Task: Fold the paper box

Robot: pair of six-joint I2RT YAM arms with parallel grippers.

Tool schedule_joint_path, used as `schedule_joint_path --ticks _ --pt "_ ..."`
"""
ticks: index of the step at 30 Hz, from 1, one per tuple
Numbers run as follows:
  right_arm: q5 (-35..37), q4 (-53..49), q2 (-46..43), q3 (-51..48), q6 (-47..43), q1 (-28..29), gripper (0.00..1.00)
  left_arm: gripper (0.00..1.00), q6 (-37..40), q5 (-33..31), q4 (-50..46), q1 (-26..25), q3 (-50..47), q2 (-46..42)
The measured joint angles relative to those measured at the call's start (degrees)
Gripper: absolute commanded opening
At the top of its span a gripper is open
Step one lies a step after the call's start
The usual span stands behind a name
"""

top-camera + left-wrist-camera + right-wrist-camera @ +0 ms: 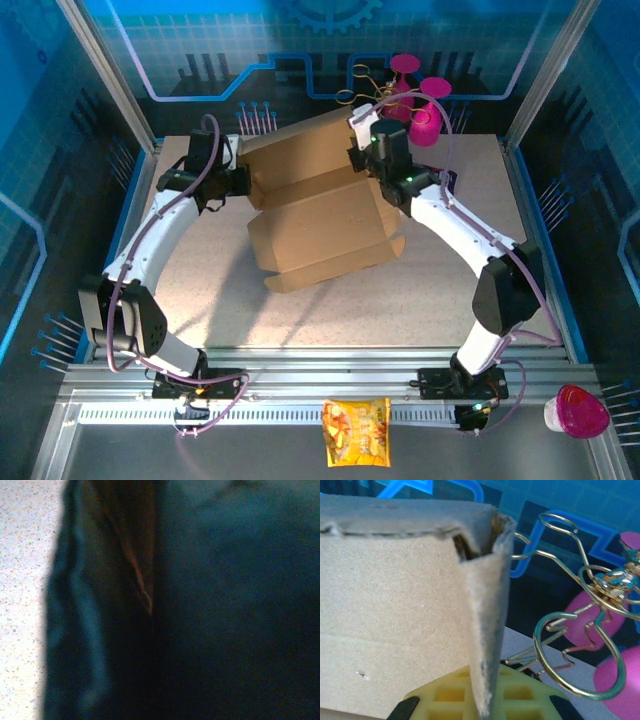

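The paper box [320,235], plain brown cardboard, lies half-formed in the middle of the table, its rear panel standing up between my two arms. My left gripper [240,182] presses in at the left end of that panel. The left wrist view is nearly black, with a brown sliver of cardboard [137,575] close to the lens. My right gripper [362,152] is at the panel's right end. In the right wrist view a folded cardboard edge [485,630] runs down between the yellow fingers [445,695], which are closed on it.
A gold wire stand [570,645] and pink cups [425,115] sit just behind the right gripper at the table's back edge. A snack bag [356,432] and a pink-lidded container [577,412] rest on the front rail. Blue walls enclose the table [450,290].
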Motion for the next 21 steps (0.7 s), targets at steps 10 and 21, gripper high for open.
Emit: schedule_joint_path --ticks 10,21 --pt "18.3 -9.9 3.9 7.7 4.5 4.5 0.00 0.00 -1.7 -1.9 -2.1 -1.9 2.4 1.2" --pt "0.5 -12.0 3.0 7.8 6.2 -1.2 0.16 0.00 -2.8 -2.5 -7.5 -2.0 6.5 2.8"
